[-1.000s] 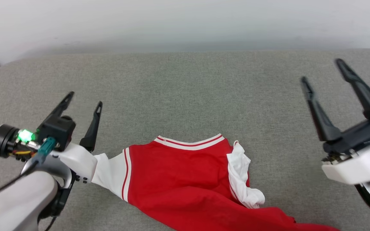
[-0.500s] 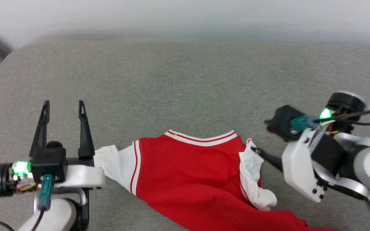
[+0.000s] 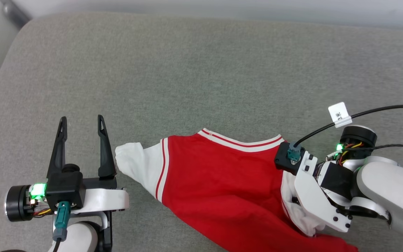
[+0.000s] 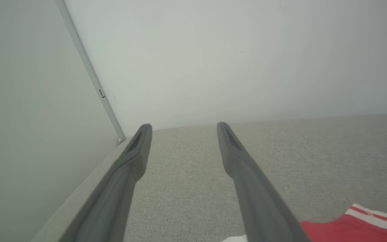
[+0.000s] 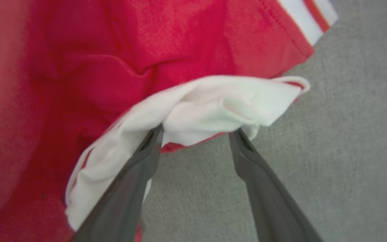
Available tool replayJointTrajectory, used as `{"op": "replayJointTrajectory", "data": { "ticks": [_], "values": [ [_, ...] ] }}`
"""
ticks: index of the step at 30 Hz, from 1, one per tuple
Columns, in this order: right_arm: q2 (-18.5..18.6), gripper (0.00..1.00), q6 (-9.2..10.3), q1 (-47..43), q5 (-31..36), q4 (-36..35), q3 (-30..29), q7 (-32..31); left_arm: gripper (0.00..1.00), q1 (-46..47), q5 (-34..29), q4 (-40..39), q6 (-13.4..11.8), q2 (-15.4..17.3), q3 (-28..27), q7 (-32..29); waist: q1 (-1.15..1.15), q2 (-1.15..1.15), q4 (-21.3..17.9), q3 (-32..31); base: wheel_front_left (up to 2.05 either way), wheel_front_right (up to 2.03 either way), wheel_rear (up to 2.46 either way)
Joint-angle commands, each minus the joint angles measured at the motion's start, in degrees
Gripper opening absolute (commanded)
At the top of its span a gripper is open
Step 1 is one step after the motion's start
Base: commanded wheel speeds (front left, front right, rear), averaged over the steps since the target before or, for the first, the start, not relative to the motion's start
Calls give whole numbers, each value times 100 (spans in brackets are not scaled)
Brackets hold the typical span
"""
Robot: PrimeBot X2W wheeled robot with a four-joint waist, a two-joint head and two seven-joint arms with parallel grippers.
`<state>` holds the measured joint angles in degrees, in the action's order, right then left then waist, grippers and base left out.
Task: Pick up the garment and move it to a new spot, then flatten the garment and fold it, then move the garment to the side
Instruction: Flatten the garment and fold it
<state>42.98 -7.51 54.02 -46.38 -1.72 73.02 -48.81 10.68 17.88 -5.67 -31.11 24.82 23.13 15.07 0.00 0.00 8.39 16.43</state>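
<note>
A grey fabric-covered padded surface (image 3: pixel 201 70) carries the garment (image 3: pixel 222 182), a bright red soft-fabric T-shirt with short white sleeves, lying collar-away with its hem running off the near edge of the head view; at the garment's right side the right hand (image 5: pixel 197 131) has its dark fingers spread, tips against the crumpled right sleeve (image 5: pixel 213 104), nothing pinched; just beside the garment's left sleeve (image 3: pixel 135 164) the left hand (image 3: pixel 82 119) hovers, spread and empty; beyond the collar lies bare fabric, then a pale wall (image 4: pixel 213 50). Flattening seems in hand; next, pinch the bunched sleeve and draw it outward from the garment's body.
</note>
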Motion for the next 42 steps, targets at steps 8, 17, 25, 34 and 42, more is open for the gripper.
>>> {"op": "replayJointTrajectory", "data": {
  "ticks": [8,17,25,34,42],
  "values": [
    [-214,100,3,-733,211,325,147,-252,100,80,-487,167,565,-602,-510,14,0,0,293,527,0,0,0],
    [-303,0,8,-592,363,412,151,117,100,29,-840,351,1006,-1044,-918,14,0,0,267,504,0,0,0],
    [69,0,7,58,213,220,30,1175,100,-363,-1045,464,1242,-1183,-1242,14,0,0,23,-44,0,0,0],
    [1259,0,6,345,-213,570,-89,1777,100,-710,-1207,417,1413,-1301,-1458,14,0,0,-279,-272,0,0,0],
    [1846,0,6,-303,-631,1693,-233,2005,100,-643,-1325,465,1597,-1393,-1501,14,0,0,-340,-76,0,0,0]
  ]
}}
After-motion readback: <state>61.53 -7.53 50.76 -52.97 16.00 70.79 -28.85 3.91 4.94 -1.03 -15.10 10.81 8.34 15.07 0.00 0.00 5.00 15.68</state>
